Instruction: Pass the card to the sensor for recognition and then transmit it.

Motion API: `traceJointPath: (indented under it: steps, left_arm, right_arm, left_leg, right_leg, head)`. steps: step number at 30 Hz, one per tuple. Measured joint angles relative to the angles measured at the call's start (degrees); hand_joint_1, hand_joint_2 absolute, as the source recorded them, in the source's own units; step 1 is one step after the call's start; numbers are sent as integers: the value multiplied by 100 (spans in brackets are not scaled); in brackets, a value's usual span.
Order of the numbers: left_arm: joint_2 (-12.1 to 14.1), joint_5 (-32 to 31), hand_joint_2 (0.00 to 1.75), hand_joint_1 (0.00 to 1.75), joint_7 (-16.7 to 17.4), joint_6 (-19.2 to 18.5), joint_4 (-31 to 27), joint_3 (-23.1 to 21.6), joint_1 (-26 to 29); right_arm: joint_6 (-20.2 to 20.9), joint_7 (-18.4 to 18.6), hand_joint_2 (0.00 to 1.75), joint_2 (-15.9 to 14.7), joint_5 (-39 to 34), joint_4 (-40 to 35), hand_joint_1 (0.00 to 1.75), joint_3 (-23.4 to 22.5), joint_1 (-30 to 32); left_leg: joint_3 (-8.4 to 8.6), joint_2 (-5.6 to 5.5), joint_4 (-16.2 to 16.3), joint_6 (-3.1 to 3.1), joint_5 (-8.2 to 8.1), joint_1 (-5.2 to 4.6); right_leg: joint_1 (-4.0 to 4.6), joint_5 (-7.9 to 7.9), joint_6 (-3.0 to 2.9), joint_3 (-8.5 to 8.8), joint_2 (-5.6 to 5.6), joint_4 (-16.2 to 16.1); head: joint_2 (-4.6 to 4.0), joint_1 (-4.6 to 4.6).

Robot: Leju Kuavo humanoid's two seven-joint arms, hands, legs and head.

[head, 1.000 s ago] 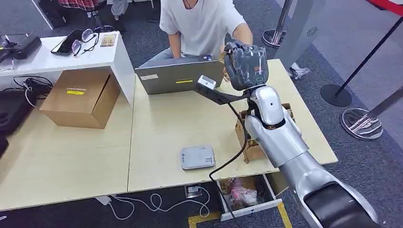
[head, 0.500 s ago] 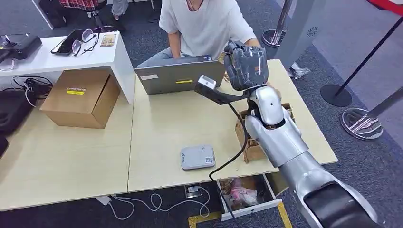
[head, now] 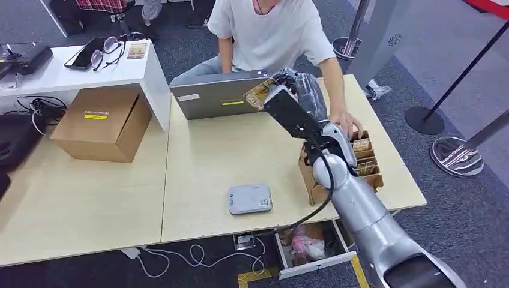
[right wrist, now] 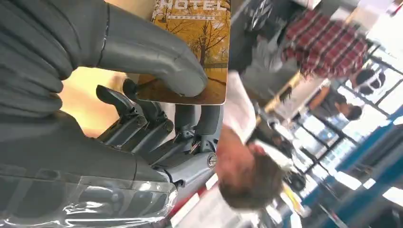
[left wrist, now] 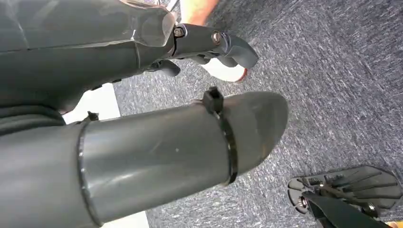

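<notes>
The sensor [head: 249, 198] sits nearest me on the worktop [head: 210, 156]. Farther out, my right hand [head: 298, 101] pinches the card [right wrist: 192, 50] between thumb and fingers [right wrist: 152, 116], raised above the laptop [head: 225, 96]. My left hand [left wrist: 142, 47] hangs empty, open. That shallow edge pinch worries me; a quick swing down could slip the card.

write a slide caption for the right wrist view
Right robot hand holds a hotel card printed with autumn trees, thumb pressed across its face.

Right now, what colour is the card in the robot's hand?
Golden yellow with autumn trees, clearest in the right wrist view: card.
</notes>
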Motion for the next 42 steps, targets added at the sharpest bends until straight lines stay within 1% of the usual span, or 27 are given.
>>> traceJointPath:
  steps: [1, 3, 9, 13, 19, 23, 26, 29, 33, 42]
  left_arm:
    - [0, 9, 0, 0, 0, 2, 0, 17, 2]
    - [0, 13, 0, 0, 0, 2, 0, 44, 3]
    - [0, 15, 0, 0, -2, 2, 0, 76, 3]
    - [0, 48, 0, 0, -11, 11, 0, 90, 4]
    - [-17, 50, 0, 0, -44, 0, 0, 114, 9]
    - [-17, 31, 0, 0, -42, -66, 0, 118, 15]
    - [-17, 31, 0, 0, -42, -70, 0, 122, 26]
    - [-17, 31, 0, 0, -42, -70, 0, 122, 37]
    - [-17, 35, 0, 0, -39, -79, 0, 125, 44]
    - [-20, 72, 0, 0, -39, -85, 0, 138, 62]
  right_arm:
    - [20, 22, 175, -18, -245, -59, 175, 2, 94]
    - [33, 26, 175, -39, -419, -142, 175, 4, 246]
    - [41, 41, 175, -87, -523, -288, 175, 13, 397]
    - [92, 175, 175, -92, -701, -396, 175, 17, 559]
    - [102, 522, 175, -92, -748, -723, 175, 31, 1252]
    - [125, 612, 175, -92, -821, -815, 175, 24, 1732]
    - [144, 636, 175, -92, -827, -819, 175, 22, 1967]
    - [153, 675, 175, -92, -827, -819, 175, 17, 2072]
    - [172, 872, 175, -96, -825, -798, 175, 17, 2182]
    - [188, 931, 175, -103, -945, -538, 175, 31, 2361]
  left_leg:
    - [-1, 0, 0, 0, 0, 0]
    - [-1, 0, 0, 0, 0, 0]
    - [-1, 1, 0, 0, 0, 0]
    - [0, 0, 0, 0, 0, 1]
    - [-2, -2, -1, 1, -3, 1]
    - [-4, -2, -1, 9, -9, 1]
    - [-5, -1, -1, 12, -11, 0]
    - [-3, 0, -1, 12, -11, 0]
    - [-3, 1, -1, 12, -11, 0]
    - [-4, 1, -1, 13, -12, 0]
  right_leg:
    - [0, 0, 0, 0, 0, 0]
    - [0, 0, 0, 0, 1, 0]
    - [0, 0, 0, -1, 1, 0]
    - [0, 0, 0, 0, 0, 0]
    - [0, -6, 4, 0, -2, 0]
    - [0, -12, 5, 0, -2, -1]
    - [0, -12, 4, 0, -2, -1]
    - [0, -12, 4, 0, -1, -1]
    - [0, -12, 4, 0, -1, -1]
    - [0, -14, 5, 0, -1, 0]
  head:
    - [0, 2]
    - [0, 2]
    - [0, 2]
    - [0, 0]
    - [0, 2]
    - [0, 2]
    - [0, 2]
    - [0, 2]
    - [0, 2]
    - [0, 2]
